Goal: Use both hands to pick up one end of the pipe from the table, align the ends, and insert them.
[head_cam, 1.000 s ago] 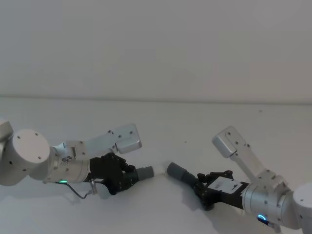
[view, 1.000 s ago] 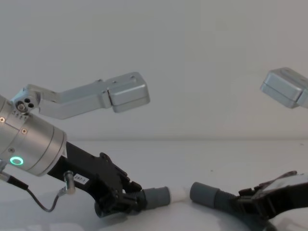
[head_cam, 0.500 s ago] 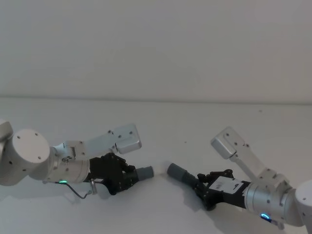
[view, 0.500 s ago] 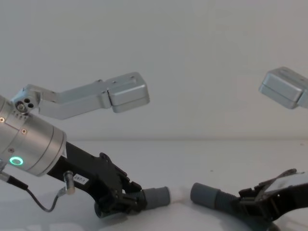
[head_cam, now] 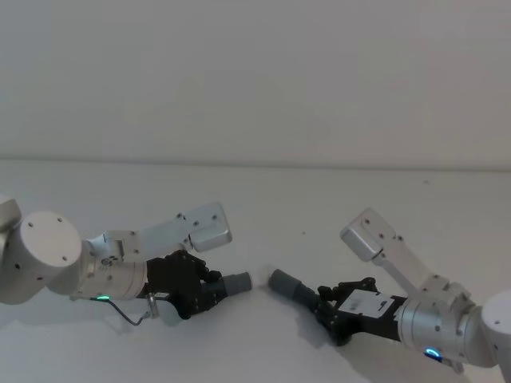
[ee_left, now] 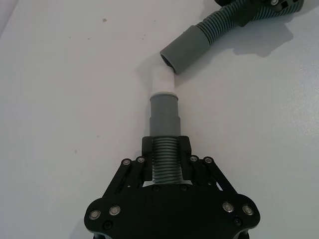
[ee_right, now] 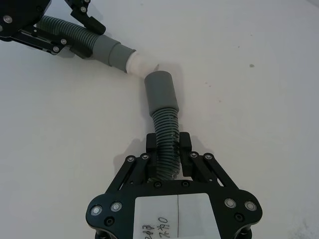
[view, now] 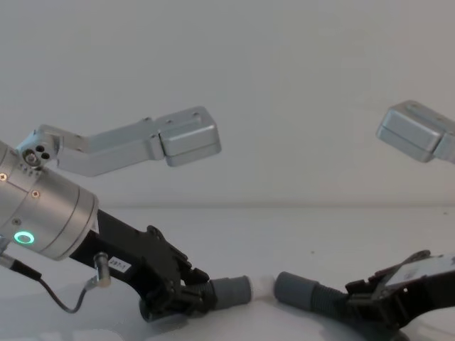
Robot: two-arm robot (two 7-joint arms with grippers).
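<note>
Left claw: the left claw (head_cam: pixel 209 289) sits low over the white bench (head_cam: pixel 319 199), near the robot, its fingers pinching the ribbed part of the left hose (ee_left: pixel 165 149).
Left hose: it juts straight out of that claw toward the middle of the bench, ending in a smooth grey cuff (ee_left: pixel 164 115) with a short white tip (ee_left: pixel 163 82).
Right claw: the right claw (head_cam: pixel 329 306) is also low and near, on the opposite side, fingers clamped on the ribbed part of the right hose (ee_right: pixel 165 134).
Right hose: its open grey cuff (view: pixel 293 290) points in toward the white tip.
Key relation: in the wrist views the tip meets the rim of the open cuff, but the two long axes cross at an angle instead of lying in one line. I cannot tell whether the tip is inside at all.
Next move, as a judgement: one hose needs swinging round until the cuffs face squarely, then a push together. Both arms are about equally close to the joint.
Open room: bare bench lies all round and behind the hoses, back to the plain wall (head_cam: pixel 255 72).
</note>
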